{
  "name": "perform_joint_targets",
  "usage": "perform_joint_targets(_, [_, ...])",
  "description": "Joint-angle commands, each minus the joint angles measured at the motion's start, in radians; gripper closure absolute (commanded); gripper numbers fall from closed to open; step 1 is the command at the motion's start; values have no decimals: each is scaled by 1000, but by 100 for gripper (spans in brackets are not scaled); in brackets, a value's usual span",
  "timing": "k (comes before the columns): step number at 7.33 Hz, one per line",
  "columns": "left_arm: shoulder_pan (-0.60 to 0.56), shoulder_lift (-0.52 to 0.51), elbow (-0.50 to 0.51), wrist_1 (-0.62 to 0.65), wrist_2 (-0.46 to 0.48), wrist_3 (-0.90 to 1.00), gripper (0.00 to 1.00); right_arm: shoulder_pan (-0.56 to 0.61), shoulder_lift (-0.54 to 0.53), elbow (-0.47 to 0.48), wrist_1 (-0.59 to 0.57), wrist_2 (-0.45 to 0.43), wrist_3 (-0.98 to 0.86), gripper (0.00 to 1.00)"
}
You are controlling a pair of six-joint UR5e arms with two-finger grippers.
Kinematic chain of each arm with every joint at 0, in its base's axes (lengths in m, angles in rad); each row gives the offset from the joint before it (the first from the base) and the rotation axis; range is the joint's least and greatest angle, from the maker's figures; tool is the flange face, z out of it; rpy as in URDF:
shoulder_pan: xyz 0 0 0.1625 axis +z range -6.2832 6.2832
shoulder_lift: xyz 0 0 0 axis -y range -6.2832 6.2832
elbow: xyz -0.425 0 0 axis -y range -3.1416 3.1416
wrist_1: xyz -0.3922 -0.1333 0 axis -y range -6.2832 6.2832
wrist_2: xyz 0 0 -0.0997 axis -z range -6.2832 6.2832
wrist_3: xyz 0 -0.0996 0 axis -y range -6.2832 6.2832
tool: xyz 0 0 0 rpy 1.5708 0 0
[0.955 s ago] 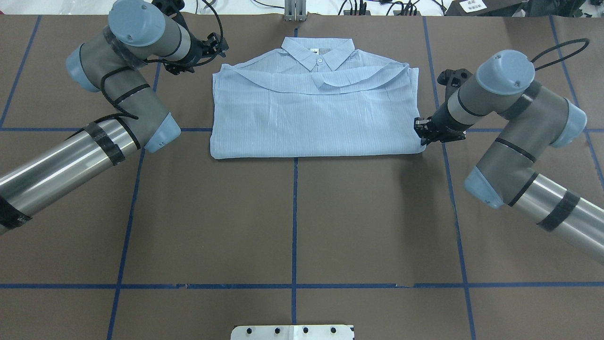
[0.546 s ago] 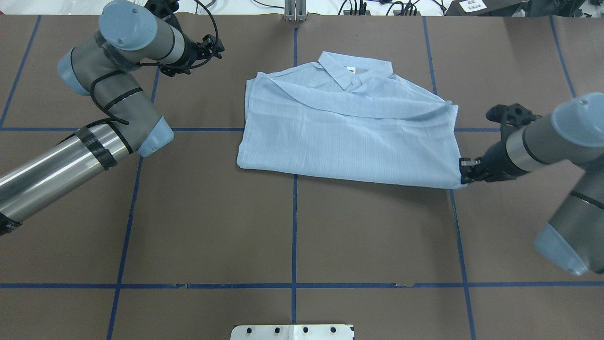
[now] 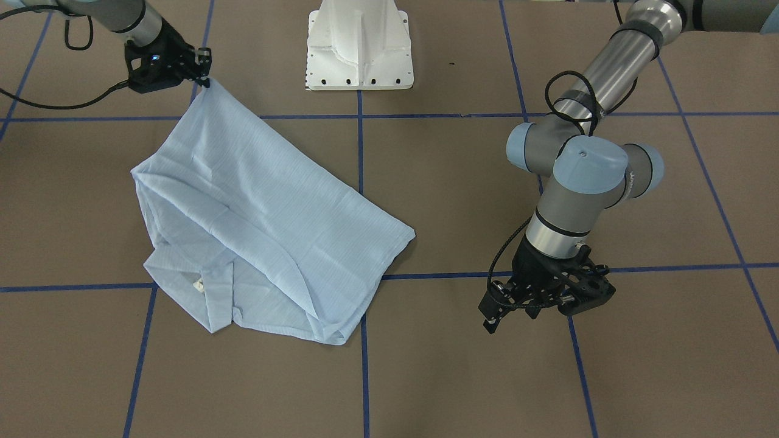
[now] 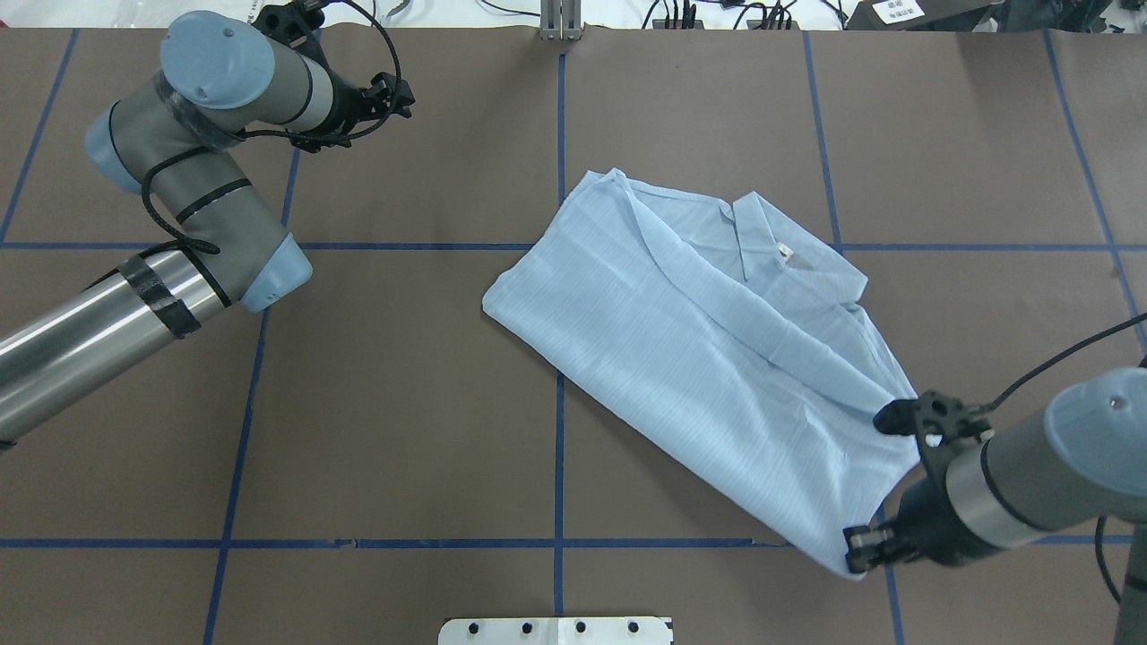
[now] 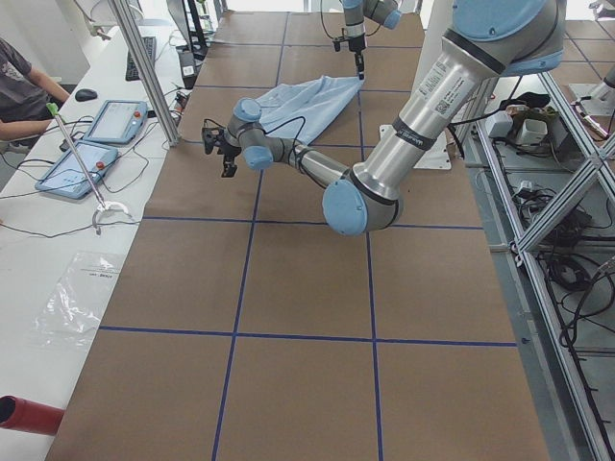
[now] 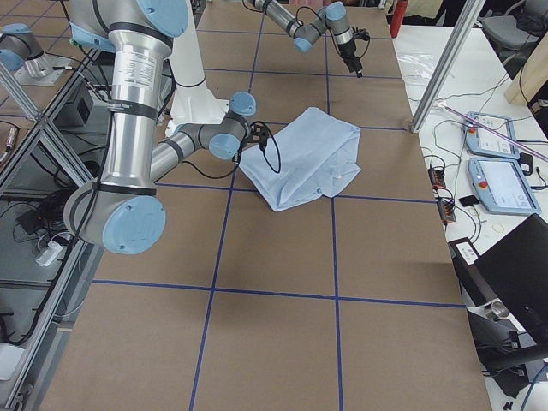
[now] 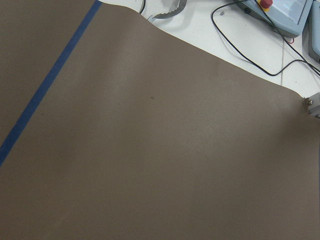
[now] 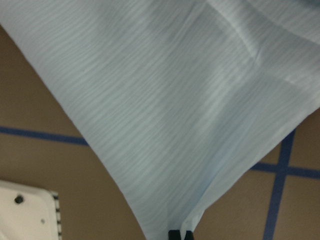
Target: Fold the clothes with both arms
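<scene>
The clothes are one pale-blue striped shirt (image 4: pixel 717 358), folded and lying askew on the brown table, right of centre. Its collar (image 4: pixel 789 255) with the neck label points to the far right. My right gripper (image 4: pixel 856 548) is shut on the shirt's near right corner, which it holds stretched toward the robot's side. The front-facing view shows that grip (image 3: pixel 204 76), and the right wrist view shows the fingertips (image 8: pixel 180 235) pinching cloth (image 8: pixel 165 100). My left gripper (image 4: pixel 403 98) hovers open over bare table at the far left, well apart from the shirt (image 3: pixel 261 231), with nothing in it (image 3: pixel 489 313).
Blue tape lines (image 4: pixel 560 448) divide the brown table cover into squares. The white pedestal base (image 3: pixel 359 42) stands at the robot's edge of the table. A person (image 5: pixel 19 86) sits at a side desk with control tablets (image 5: pixel 115 120) beyond the far edge.
My right gripper has dragged the shirt's corner toward the robot and to the right. The shirt slid and turned clockwise with it. The left arm drew back slightly to the left.
</scene>
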Motion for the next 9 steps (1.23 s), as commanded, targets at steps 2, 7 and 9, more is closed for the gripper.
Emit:
perform_joint_targets(2, [3,27,-20,-6,-3,4,1,-197,51,34,0,-19,92,21])
perform_joint_targets(7, [174,10,-141,50,-1,-70,1,184,183,-3,5,-54,80,0])
perform_joint_targets(9, [269,-22,-217,169,8,-182,3,272,208,-17,5,-55,78,0])
